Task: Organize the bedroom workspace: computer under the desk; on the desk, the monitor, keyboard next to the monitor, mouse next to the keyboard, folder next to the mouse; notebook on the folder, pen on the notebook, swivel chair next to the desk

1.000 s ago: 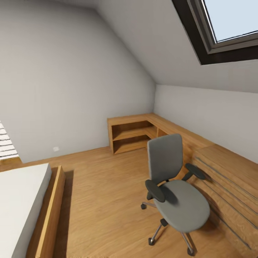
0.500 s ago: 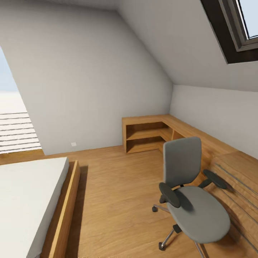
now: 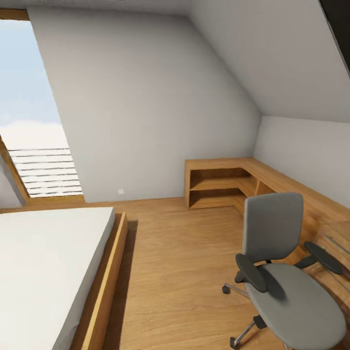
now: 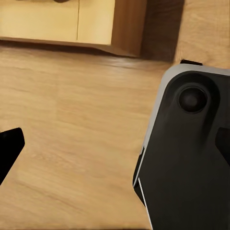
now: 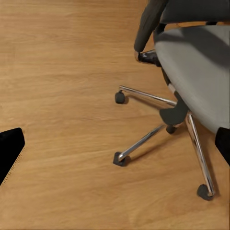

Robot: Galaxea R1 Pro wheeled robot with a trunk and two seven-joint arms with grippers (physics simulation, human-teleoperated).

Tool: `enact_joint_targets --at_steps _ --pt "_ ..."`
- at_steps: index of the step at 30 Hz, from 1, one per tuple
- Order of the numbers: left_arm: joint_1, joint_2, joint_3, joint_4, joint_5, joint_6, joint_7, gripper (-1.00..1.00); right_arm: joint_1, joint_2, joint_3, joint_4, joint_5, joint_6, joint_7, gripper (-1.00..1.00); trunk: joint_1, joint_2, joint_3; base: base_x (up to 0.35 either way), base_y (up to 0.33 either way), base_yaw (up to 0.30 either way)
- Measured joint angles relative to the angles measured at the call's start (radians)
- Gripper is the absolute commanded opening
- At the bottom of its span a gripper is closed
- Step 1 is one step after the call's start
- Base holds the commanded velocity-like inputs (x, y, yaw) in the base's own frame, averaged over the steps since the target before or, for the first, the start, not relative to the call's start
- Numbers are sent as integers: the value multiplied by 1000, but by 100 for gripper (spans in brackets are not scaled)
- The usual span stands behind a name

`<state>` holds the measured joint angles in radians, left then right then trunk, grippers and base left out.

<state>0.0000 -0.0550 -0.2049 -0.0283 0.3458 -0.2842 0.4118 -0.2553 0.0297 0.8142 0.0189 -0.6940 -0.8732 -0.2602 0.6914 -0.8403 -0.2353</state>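
The swivel chair (image 3: 296,306) stands on the wood floor at the lower right of the head view, grey seat and back, black armrests, its seat bare. Its chrome star base and castors show in the right wrist view under the swivel chair (image 5: 201,72). My right gripper (image 5: 115,148) is open above the floor beside that base, holding nothing. My left gripper (image 4: 115,148) is open over bare floor, also holding nothing. The desk, computer, monitor, keyboard, mouse, folder, notebook and pen are out of view.
A white bed (image 3: 43,262) in a wood frame fills the lower left. A light wood shelf unit (image 3: 218,180) runs along the far right corner. A tall window (image 3: 29,112) is at the left. A dark grey robot part (image 4: 187,158) shows beside the left gripper.
The camera has swung to the left, so the whole picture has shifted right. The chair now sits lower right, the skylight has almost left the picture and the window has come in.
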Motion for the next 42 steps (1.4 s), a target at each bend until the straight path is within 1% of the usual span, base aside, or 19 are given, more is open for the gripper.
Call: enact_joint_targets --at_steps 27,32,36,38,42 --pt "0 0 0 0 0 0 0 100 0 -6 -1 0 -1 0 0 100 0 0 0 0 0 280" --pt "0 0 0 0 0 1 0 100 0 -10 0 1 0 0 1 100 0 0 0 0 0 125" --pt "-1 -22 3 -15 0 4 -1 100 3 13 0 2 0 6 1 100 0 0 0 0 0 0" --pt "-1 -34 3 -15 0 4 -1 100 3 14 -1 2 -1 5 1 100 0 0 0 0 0 0" --pt "-1 -41 2 -15 0 6 -2 100 3 17 0 2 -1 2 -1 100 0 0 0 0 0 0"
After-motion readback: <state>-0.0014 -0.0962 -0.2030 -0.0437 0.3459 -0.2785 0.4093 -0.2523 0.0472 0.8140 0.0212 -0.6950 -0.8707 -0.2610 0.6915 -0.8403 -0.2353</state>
